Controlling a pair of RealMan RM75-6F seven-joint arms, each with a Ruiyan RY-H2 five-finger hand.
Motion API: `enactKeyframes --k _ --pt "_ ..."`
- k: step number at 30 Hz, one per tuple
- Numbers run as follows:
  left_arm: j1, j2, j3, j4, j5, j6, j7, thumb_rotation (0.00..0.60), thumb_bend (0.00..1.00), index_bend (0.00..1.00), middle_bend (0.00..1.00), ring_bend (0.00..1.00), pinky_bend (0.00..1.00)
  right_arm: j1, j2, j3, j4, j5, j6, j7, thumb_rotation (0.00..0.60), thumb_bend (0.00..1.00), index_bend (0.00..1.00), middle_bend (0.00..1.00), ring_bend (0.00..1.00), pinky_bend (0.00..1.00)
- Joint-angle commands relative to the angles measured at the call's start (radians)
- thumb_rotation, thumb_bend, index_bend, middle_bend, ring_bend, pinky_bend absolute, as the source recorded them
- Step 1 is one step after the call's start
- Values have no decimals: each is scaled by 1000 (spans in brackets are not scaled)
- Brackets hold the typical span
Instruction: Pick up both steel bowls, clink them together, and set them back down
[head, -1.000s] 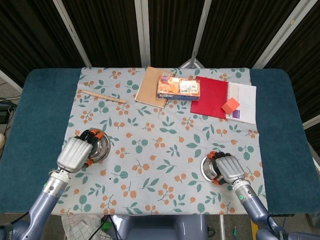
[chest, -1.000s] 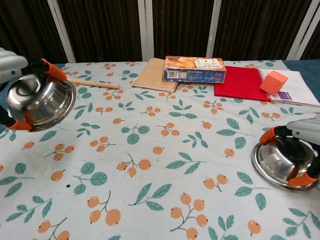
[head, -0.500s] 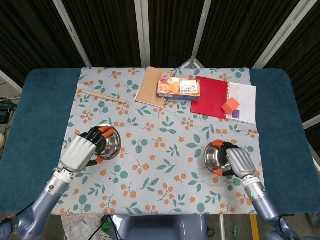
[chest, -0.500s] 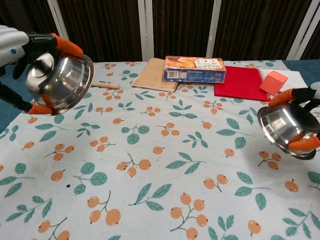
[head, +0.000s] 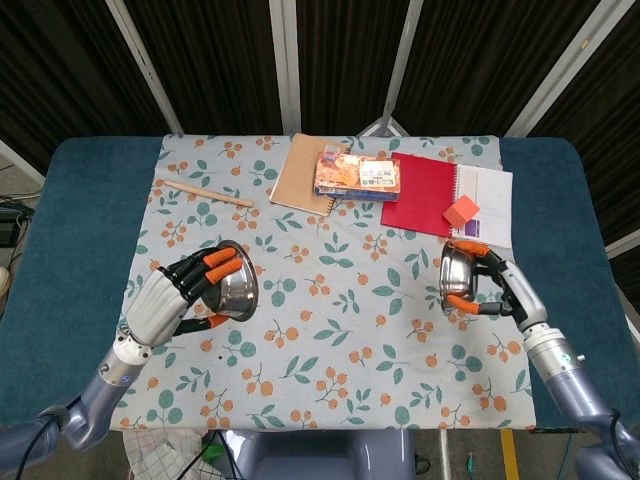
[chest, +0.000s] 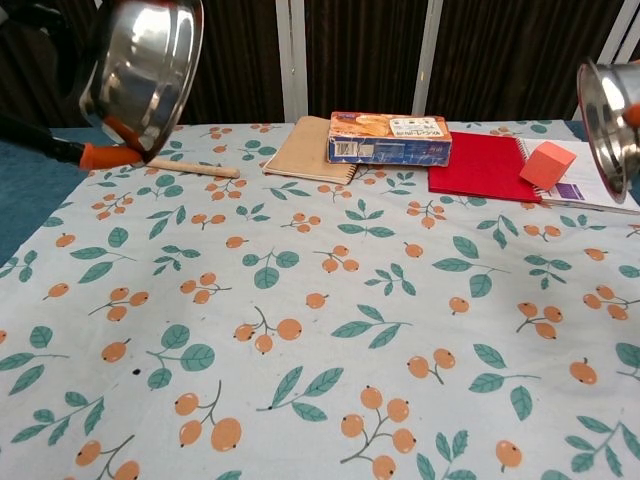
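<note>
Polished steel, mirror-bright and tipped on edge, the left steel bowl (head: 236, 281) is held clear above the flowered tablecloth (head: 330, 300) by the left hand (head: 170, 300), whose orange-tipped fingers (head: 216, 262) curl around its rim and outer wall. The right steel bowl (head: 457, 278) is tilted so its mouth faces the other, held in the closed fingers of the right hand (head: 500, 290). The two bowls are well apart, not touching.
</note>
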Motion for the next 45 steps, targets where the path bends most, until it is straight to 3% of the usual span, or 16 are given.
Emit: enactKeyframes --k 1,5,9,13,16,23,27,38,45 --pt "-38 -79 -24 133 38 88 -108 600 260 363 487 396 629 23 145 89 -6 -103 -206 486 600 324 750 669 674 849" --pt "-60 -126 -25 223 61 146 -160 600 260 366 488 396 629 47 180 76 17 -245 -243 730 600 337 750 669 674 849" --pt "-76 -147 -27 265 61 170 -174 600 260 367 488 396 630 87 203 21 56 -404 -215 959 600 357 750 669 674 849" --pt "-91 -162 -25 284 55 178 -183 600 260 367 488 396 629 135 208 -52 79 -524 -154 1103 600 365 750 669 674 849" --pt "-100 -175 -17 302 60 186 -185 600 260 367 488 396 629 169 210 -95 81 -571 -121 1142 600 365 750 669 674 849" --pt "-148 -211 -24 313 56 160 -162 600 260 366 488 396 629 220 231 -155 -15 -597 -94 1090 600 368 750 669 674 850" --pt "-166 -225 -25 301 49 144 -159 600 260 366 488 396 629 235 236 -163 -83 -567 -94 1027 600 369 750 669 674 850" --pt "-214 -284 -11 267 65 133 -123 600 260 367 488 396 629 308 216 -110 -215 -296 -191 794 600 372 750 669 674 849" --pt "-235 -307 -9 265 59 113 -100 600 260 367 488 396 629 323 200 -86 -269 -185 -216 685 600 387 750 669 674 849"
